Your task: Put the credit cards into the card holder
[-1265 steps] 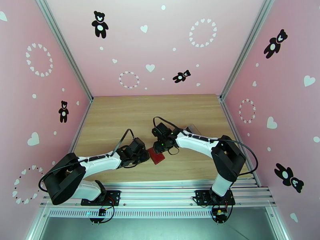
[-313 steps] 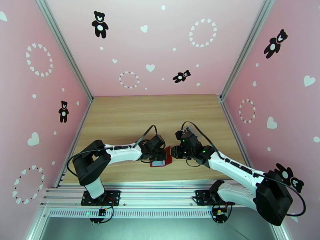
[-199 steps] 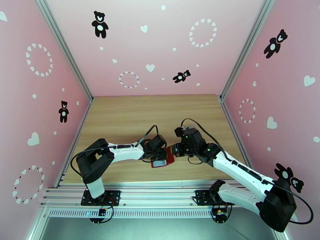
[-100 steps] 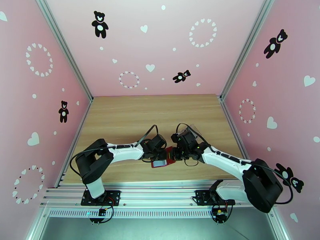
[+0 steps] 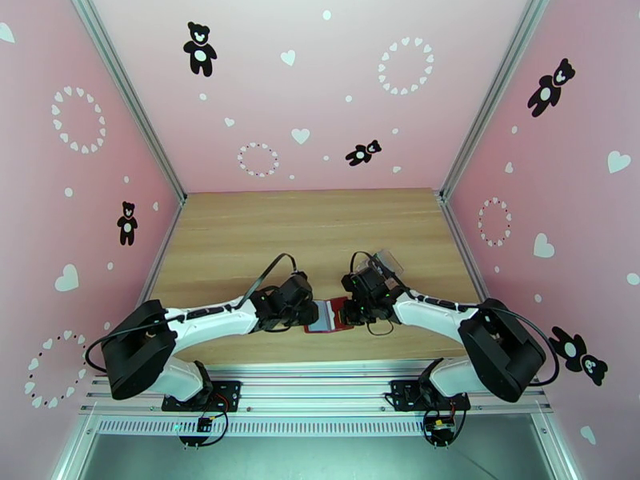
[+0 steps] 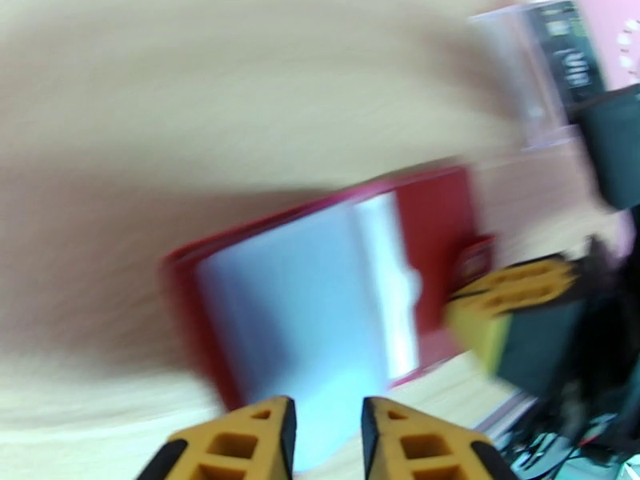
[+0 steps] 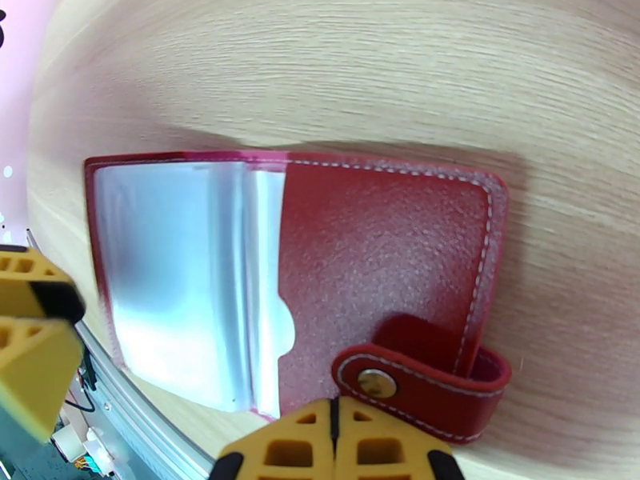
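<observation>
The open dark-red card holder (image 5: 329,317) lies flat by the near edge of the worktop (image 5: 240,234). The left gripper (image 6: 322,414) has jaws slightly apart; the right gripper (image 7: 334,418) has jaws pressed together beside the snap tab (image 7: 420,379).

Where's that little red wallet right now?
In the top view the card holder lies open on the wooden table near its front edge, between the left gripper and the right gripper.
</observation>
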You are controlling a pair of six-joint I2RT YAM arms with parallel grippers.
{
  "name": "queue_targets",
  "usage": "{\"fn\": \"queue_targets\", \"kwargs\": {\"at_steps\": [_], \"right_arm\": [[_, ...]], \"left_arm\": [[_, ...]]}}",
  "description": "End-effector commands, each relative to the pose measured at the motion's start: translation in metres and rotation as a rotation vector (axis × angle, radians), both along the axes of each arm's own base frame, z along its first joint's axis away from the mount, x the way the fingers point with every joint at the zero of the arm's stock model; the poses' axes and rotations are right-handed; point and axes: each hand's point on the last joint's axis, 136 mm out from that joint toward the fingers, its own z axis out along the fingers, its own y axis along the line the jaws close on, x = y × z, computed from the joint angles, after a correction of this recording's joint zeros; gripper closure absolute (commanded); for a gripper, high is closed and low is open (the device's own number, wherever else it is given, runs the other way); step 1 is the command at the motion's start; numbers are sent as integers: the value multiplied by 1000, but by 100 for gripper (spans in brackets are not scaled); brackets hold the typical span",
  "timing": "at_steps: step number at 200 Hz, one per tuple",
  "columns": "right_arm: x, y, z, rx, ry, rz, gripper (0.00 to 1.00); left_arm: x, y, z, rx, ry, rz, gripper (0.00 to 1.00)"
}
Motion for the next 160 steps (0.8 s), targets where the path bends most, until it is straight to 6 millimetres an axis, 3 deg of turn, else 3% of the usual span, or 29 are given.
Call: {"fn": "queue_targets", "kwargs": {"at_steps": [1, 90, 115, 137, 160], "right_arm": [[3, -1, -5, -12, -6, 0, 97], [2, -5, -12, -49, 4, 6, 93], [1, -5, -8, -43, 3, 9, 90], [2, 2, 7, -5, -5, 30, 81], [9, 7, 41, -14, -53, 94, 69]], "left_arm": [[1, 4, -11, 8, 18, 24, 73], [5, 27, -45, 102, 70, 57, 74], [10, 31, -39, 103, 60, 57, 74], [13, 32, -33, 100, 50, 51, 74], [18, 36, -22, 102, 41, 39, 73]]}}
